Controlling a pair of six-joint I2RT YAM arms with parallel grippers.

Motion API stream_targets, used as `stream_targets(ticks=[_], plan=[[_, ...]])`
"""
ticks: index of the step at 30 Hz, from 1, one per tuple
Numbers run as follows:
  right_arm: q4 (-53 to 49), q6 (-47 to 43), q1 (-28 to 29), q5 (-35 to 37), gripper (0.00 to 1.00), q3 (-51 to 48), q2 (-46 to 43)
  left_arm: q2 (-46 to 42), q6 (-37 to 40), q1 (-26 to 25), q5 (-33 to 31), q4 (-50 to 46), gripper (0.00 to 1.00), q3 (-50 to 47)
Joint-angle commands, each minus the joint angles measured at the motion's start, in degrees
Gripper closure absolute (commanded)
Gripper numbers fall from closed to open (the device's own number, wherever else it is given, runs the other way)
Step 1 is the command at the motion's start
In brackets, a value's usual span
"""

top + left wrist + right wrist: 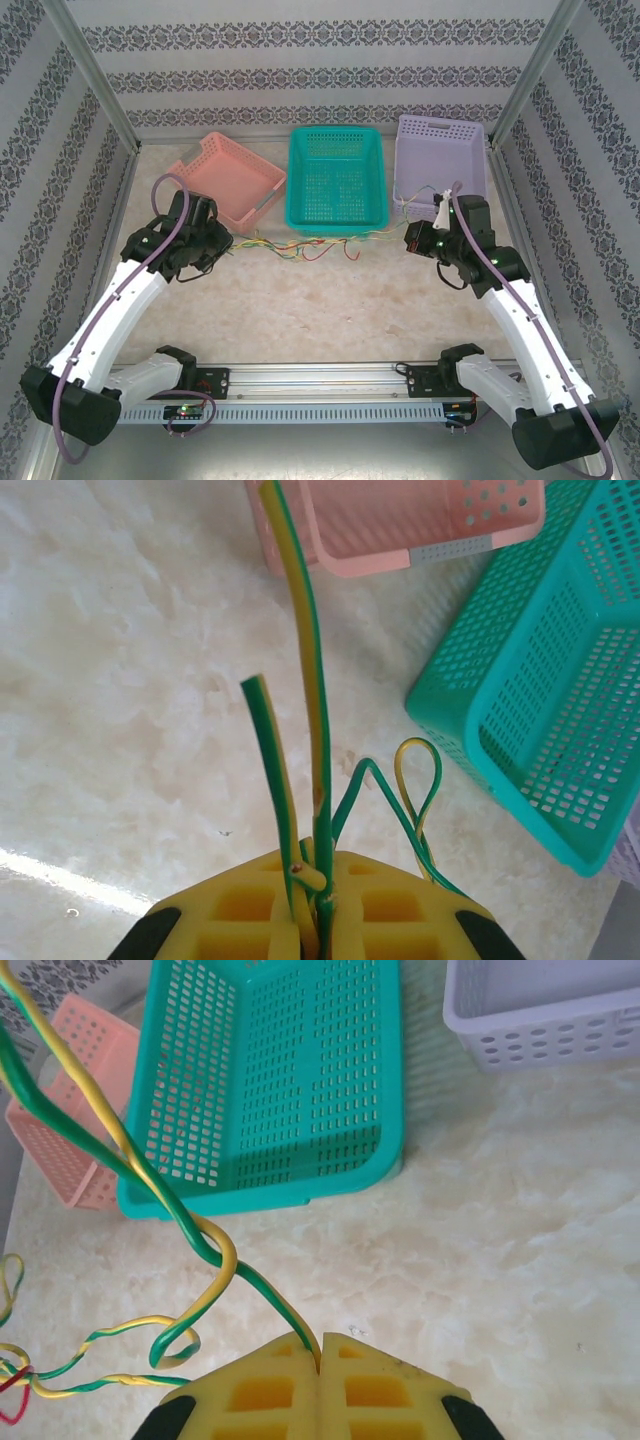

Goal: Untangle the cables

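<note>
Pinching thin, glossy yellow-green cables (304, 630), my left fingers (240, 915) and right fingers (255, 1395) are both clamped shut above the marbled bench (500, 1260).

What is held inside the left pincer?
Thin yellow-and-green striped wires run between the yellow pads of the left pincer, which is shut on them. The pads cover the clamped stretch.

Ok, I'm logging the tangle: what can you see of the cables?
The cables are thin, flexible wires, mostly yellow-green striped with a little red, strung over the table in front of the teal basket. They twist and loop around each other mid-span. The left gripper is shut on several strands at one end; the right gripper is shut on one strand at the other.
</note>
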Motion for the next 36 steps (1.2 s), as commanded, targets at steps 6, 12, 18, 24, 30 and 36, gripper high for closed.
stream_targets(ticks=[6, 12, 18, 24, 30, 36], plan=[[-2.1, 0.0, -7.6, 25.6, 1.0, 1.8, 0.9, 1.0, 3.8, 9.1, -24.1, -16.7, 1.0, 0.9], [1.6, 1.9, -5.5, 18.0, 1.0, -2.0, 0.3, 2.6, 2.6, 9.1, -14.6, -12.9, 1.0, -2.3], [1.2, 2.6, 1.9, 6.6, 1.0, -6.3, 3.6, 0.7, -4.2, 5.3, -3.1, -5.7, 1.0, -13.5], [5.8, 13.4, 9.1, 6.4, 1.0, -15.7, 4.2, -0.5, -8.5, 4.0, 0.9, 2.5, 0.73, -22.1], [8.7, 15.1, 9.7, 6.2, 1.0, -18.2, 8.2, 3.0, -5.7, 3.3, 2.3, 3.1, 0.37, -18.0], [6.5, 13.3, 9.6, 8.0, 1.0, -16.1, 11.4, 4.6, -5.7, -5.6, 1.1, -0.5, 0.38, -6.7]])
